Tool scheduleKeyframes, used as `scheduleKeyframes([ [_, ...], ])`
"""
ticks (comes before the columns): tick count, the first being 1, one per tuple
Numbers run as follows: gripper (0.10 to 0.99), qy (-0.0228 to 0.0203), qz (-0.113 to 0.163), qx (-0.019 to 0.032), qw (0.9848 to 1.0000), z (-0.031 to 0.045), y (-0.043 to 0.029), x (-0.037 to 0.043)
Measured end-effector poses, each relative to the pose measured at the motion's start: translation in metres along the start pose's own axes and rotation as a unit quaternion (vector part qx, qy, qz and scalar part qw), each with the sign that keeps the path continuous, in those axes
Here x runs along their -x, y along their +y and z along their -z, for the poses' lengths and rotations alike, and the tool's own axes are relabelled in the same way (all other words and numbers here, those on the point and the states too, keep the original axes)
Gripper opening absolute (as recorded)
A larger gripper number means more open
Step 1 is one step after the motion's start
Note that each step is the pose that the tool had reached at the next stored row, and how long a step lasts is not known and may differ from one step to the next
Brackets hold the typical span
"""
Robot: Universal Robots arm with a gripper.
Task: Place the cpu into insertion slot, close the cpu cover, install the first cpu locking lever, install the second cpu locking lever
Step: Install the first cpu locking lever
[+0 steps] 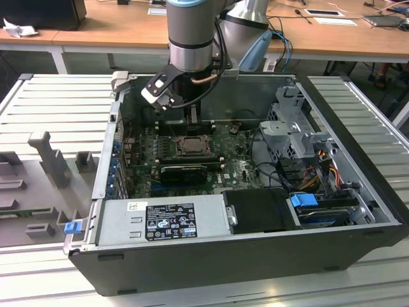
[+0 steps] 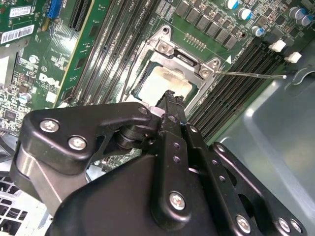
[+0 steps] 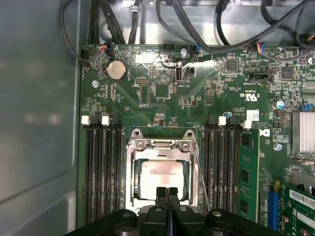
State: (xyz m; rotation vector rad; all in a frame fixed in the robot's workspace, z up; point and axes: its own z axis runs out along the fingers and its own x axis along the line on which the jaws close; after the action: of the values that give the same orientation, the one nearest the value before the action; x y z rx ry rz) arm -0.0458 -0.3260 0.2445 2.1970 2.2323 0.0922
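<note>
First wrist view: I see the small square cpu (image 3: 165,171), pale matte silver-grey metal, flat in the dark-framed insertion slot (image 3: 138,191), with the thin silvery windowed cpu cover (image 3: 131,172) down around it. The black gripper (image 3: 167,192) has its fingers pressed together, holding nothing, above one chip edge. In the exterior view the chip lies at twelve o'clock from the grey power-supply box (image 1: 163,220).

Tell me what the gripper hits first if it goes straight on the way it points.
Most likely the cpu, near the edge of its metal top, framed by the cpu cover. The gripper points down at it; depth is unclear, so it might catch the cover's frame instead.
</note>
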Motion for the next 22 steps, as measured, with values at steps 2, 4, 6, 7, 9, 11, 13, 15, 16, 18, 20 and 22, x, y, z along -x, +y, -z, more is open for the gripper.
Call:
scheduleKeyframes([
  [2, 0.106, -0.0001, 0.0, -0.0001, 1.0, 0.0009, 0.0, 0.0],
  [4, 0.106, -0.0001, 0.0, -0.0001, 1.0, 0.0021, 0.0001, 0.0],
  [6, 0.106, 0.0, 0.0, 0.0, 1.0, 0.0028, 0.0001, -0.0001],
  [7, 0.106, -0.0001, 0.0, 0.0, 1.0, 0.003, 0.0001, -0.0001],
  [9, 0.106, -0.0001, 0.0, 0.0, 1.0, 0.0034, 0.0002, -0.0001],
  [11, 0.106, -0.0001, 0.0, -0.0001, 1.0, 0.0036, 0.0002, -0.0001],
  [13, 0.106, -0.0001, 0.0, -0.0001, 1.0, 0.0039, 0.0002, -0.0001],
  [15, 0.106, -0.0001, 0.0, -0.0001, 1.0, 0.0043, 0.0002, -0.0001],
  [16, 0.106, -0.0001, 0.0, 0.0, 1.0, 0.0044, 0.0002, -0.0001],
  [18, 0.106, -0.0001, 0.0, 0.0, 1.0, 0.0047, 0.0002, -0.0001],
  [20, 0.106, -0.0001, 0.0, 0.0, 1.0, 0.0049, 0.0002, -0.0002],
  [22, 0.106, -0.0001, 0.0, 0.0, 1.0, 0.0058, 0.0003, -0.0002],
])
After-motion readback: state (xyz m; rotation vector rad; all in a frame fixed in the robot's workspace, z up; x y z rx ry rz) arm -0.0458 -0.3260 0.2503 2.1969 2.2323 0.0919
